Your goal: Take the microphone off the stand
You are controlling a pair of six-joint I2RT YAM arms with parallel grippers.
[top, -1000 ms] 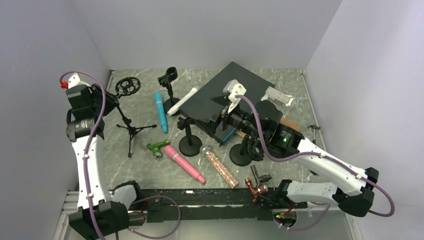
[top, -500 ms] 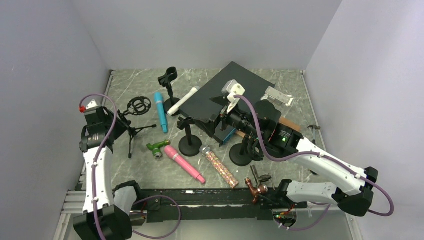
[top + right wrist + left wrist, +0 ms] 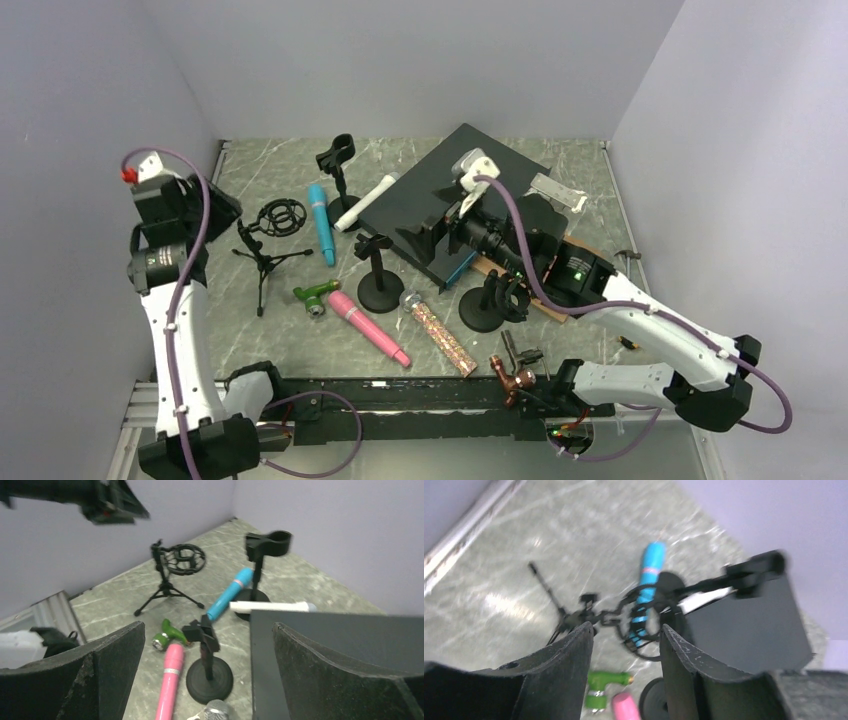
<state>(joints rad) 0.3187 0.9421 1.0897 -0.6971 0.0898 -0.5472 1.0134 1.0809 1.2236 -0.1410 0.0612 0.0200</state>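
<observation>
Top external view shows you the blue microphone [image 3: 321, 222] lying flat on the table [image 3: 290, 180], just beside the tripod stand [image 3: 265, 262]. Your left gripper [image 3: 626, 630] is partly open and your right gripper [image 3: 208, 627] is spread wide, both holding nothing.

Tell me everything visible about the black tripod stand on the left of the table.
The tripod stand is thin, black and looks like metal. Its three spread legs rest on the marbled table; it stands upright. On top sits a round open ring mount, tilted on its side, holding no microphone. The blue microphone lies beside it, to the right.
</observation>
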